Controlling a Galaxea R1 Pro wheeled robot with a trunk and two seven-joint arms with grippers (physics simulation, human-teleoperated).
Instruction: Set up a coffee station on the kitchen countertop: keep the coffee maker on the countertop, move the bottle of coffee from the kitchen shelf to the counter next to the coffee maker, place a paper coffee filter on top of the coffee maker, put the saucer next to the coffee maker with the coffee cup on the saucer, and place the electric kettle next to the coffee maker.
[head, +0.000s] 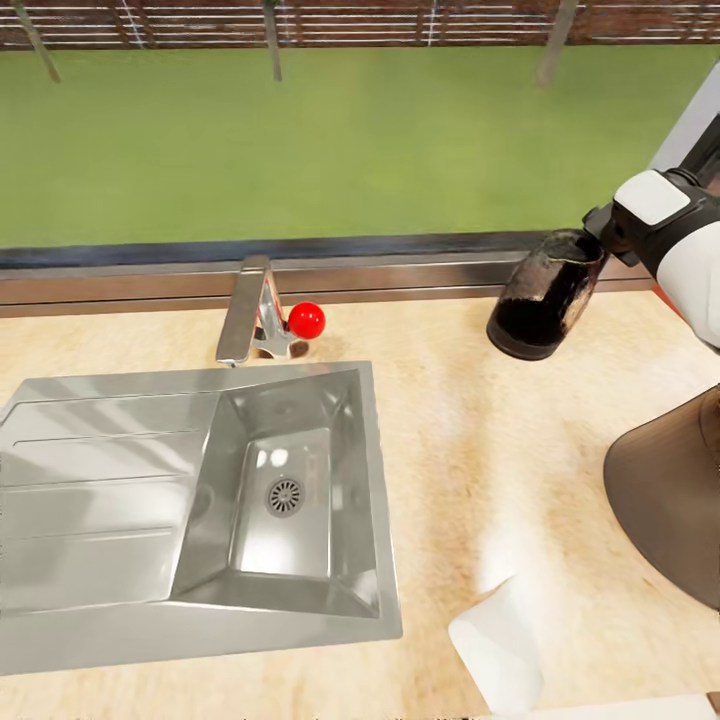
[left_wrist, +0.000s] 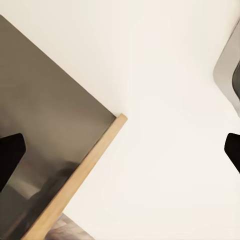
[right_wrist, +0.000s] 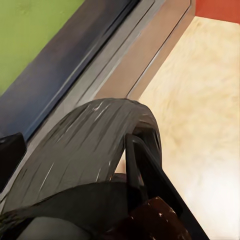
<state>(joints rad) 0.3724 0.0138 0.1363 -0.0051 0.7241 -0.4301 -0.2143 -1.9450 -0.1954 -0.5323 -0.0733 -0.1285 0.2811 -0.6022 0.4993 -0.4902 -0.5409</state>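
Hanging tilted over the back of the kitchen countertop (head: 480, 420), the electric kettle (head: 543, 295) is held up by the right arm, its black base lifted clear of the beige surface and its mouth leaning toward the window frame. The right gripper (right_wrist: 75, 200) is clenched on the kettle: in the right wrist view its dark fingers (right_wrist: 10, 155) bracket the glass body, with the black handle (right_wrist: 145, 170) close against the camera. To the kettle's right in the head view, the charcoal coffee maker (head: 670, 500) stands on the counter at the picture's edge, near the kettle but not touching it. The steel sink (head: 200, 500) sits well to the left, with its chrome tap (head: 250, 310) and a red ball-shaped knob (head: 306, 320) behind the basin. A pale white object (head: 500, 640) lies on the counter near the front edge, too washed out to identify. The left gripper (left_wrist: 120, 150) shows in the left wrist view with its two dark fingertips (left_wrist: 10, 155) spread wide apart and nothing between them, over a white surface beside a wood-edged grey panel (left_wrist: 50, 125).
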